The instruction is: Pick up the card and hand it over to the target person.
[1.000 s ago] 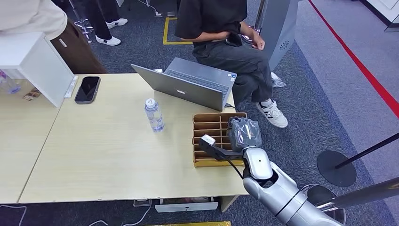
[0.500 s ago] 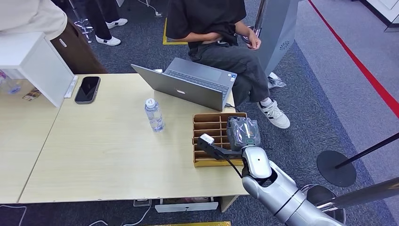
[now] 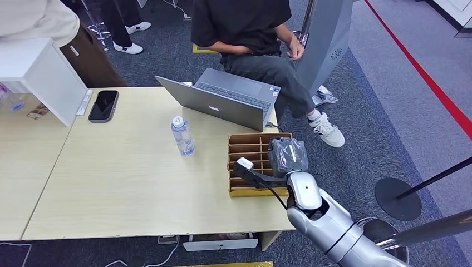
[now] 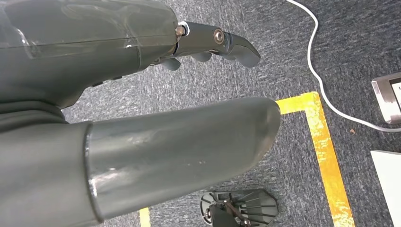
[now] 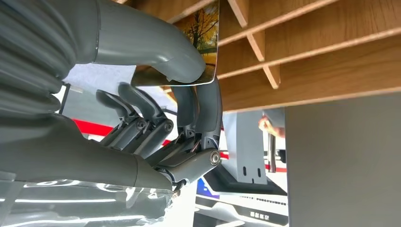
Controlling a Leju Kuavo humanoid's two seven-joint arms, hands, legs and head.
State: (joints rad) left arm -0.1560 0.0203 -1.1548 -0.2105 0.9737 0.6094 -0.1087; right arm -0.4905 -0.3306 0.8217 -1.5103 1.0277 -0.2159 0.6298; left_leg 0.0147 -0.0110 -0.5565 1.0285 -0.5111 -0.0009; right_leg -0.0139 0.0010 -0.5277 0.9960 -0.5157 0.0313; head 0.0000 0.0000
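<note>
A pale wooden tabletop [image 3: 122, 183] is seen on dark grey carpet [image 3: 367, 139], carrying a laptop [image 3: 222, 103], bottle [image 3: 182, 136], phone [image 3: 103, 105] and slotted card box [image 3: 253, 161]. The card [image 5: 201, 45] is pinched by the right hand [image 5: 184, 101] over the box. The left hand [image 4: 142, 94] hangs empty, fingers apart. Since a second ago, the seated person [image 3: 250, 33] is shifted leftward.

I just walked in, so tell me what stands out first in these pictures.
The robot's right hand is at the slotted wooden card rack at the table's near right corner, pinching a picture card between thumb and fingers. Behind the rack, an open laptop faces a seated person.
</note>
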